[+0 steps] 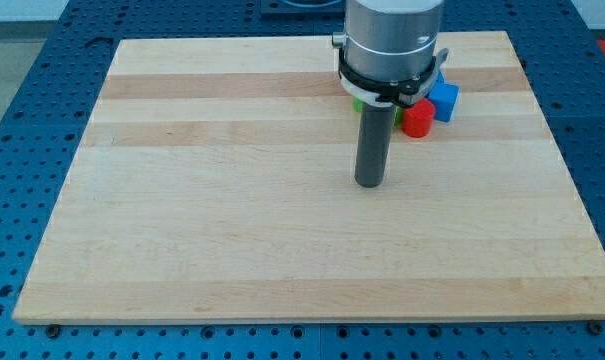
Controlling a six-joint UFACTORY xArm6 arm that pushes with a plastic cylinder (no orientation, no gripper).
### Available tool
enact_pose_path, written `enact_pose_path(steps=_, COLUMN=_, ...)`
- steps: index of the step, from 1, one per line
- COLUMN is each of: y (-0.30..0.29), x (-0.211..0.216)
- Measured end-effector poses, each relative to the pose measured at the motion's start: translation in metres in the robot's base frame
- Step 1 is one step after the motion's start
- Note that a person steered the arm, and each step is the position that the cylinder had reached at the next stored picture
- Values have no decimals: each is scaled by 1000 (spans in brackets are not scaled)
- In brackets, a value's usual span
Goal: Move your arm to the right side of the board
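Note:
My tip (369,183) rests on the wooden board (232,220) a little right of centre. The dark rod rises from it into the grey arm body at the view's top. A red block (417,120), roughly cylindrical, sits up and to the right of the tip. A blue cube (443,100) touches the red block on its upper right. A green block (358,103) peeks out behind the rod and arm collar, mostly hidden, so its shape cannot be made out. The tip is apart from all three blocks, below them.
The board lies on a blue perforated table (22,150). The board's right edge (567,190) is well to the right of the tip. The arm body hides part of the board's top edge.

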State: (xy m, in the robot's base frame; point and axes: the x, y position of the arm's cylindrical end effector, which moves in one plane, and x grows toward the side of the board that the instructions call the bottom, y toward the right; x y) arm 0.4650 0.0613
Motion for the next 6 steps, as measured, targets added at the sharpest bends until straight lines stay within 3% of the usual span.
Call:
enact_pose_path(steps=1, y=14, x=-2)
enact_pose_path(steps=3, y=130, x=-3)
enact_pose_path(steps=5, y=220, x=-50)
enact_pose_path(steps=6, y=230, x=-80)
